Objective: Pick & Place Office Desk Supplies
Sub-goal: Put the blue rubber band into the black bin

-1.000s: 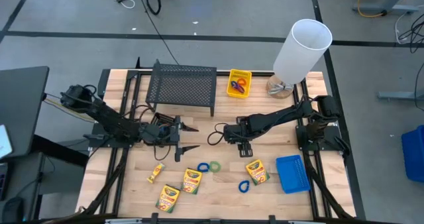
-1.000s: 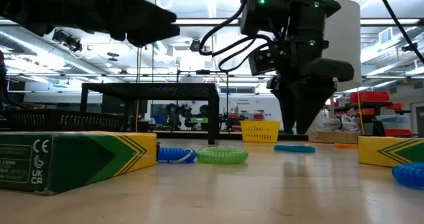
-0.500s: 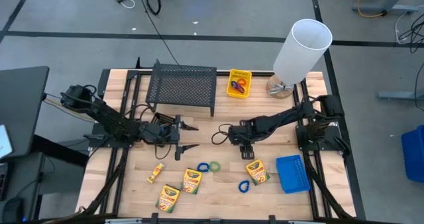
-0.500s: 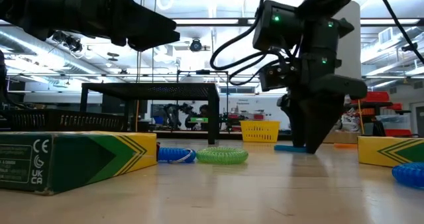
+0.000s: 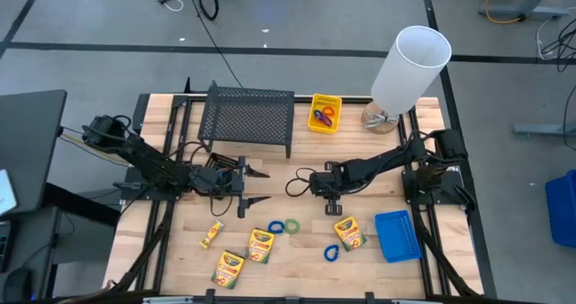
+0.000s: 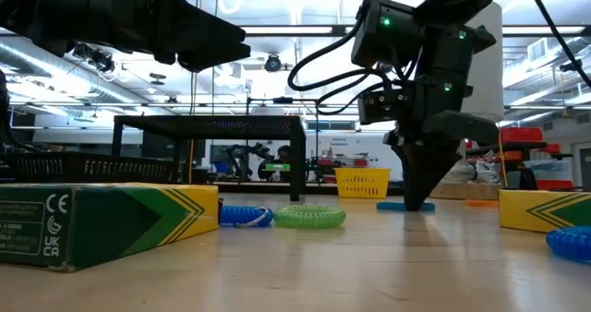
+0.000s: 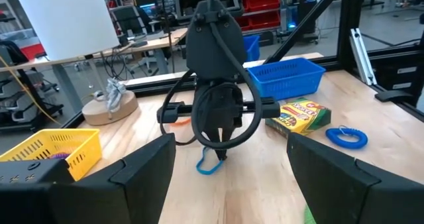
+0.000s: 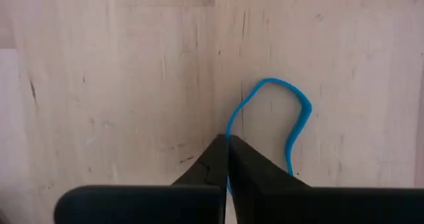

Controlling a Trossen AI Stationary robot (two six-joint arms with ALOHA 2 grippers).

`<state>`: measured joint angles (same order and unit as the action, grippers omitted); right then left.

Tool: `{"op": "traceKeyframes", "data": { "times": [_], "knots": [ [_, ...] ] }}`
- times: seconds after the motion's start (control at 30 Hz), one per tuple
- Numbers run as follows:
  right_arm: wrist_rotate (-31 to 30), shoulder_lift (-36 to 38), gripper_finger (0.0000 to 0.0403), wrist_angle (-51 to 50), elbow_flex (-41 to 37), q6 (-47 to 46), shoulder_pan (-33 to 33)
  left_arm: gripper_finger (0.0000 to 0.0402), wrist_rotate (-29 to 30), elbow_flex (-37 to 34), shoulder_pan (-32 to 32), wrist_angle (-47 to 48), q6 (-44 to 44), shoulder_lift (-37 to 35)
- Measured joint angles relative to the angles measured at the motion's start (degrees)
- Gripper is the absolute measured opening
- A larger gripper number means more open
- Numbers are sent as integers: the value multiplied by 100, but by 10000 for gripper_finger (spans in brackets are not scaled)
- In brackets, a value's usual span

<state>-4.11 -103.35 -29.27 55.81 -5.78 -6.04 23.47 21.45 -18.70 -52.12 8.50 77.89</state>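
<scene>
Toward the table's left edge: my left gripper [image 5: 255, 185] hangs parked with its fingers spread, nothing in it.
Front edge, left of centre: crayon boxes [image 5: 260, 245] and a green loop [image 5: 291, 225] lie untouched.
Table centre: my right gripper [image 5: 335, 201] is down on the wood, fingers pinched together on the thin blue loop [image 8: 288, 128].
Back edge: the yellow bin [image 5: 325, 111] looks like the drop-off.
Risk: I judge the pinch catches only a sliver of band, so lifting could let it slip free.

Rack [image 5: 247, 118] at tabletop [image 5: 297, 250] rear; small bin [image 5: 325, 112] to its right; crayon boxes [image 5: 260, 245] along front; mesh tray [image 5: 397, 236] front right.
</scene>
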Motion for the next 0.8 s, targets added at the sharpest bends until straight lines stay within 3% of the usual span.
{"op": "traceKeyframes", "data": {
  "times": [0.33,0.63,0.8],
  "knots": [
    [97,50,2,251,59,47,-67,298,-11,0,-4,2,-11,0],
    [870,81,1,1769,79,438,-177,298,-112,4,-4,47,-36,-2],
    [954,83,0,2499,81,782,-291,298,-167,7,-4,133,-79,-2]
  ]
}}
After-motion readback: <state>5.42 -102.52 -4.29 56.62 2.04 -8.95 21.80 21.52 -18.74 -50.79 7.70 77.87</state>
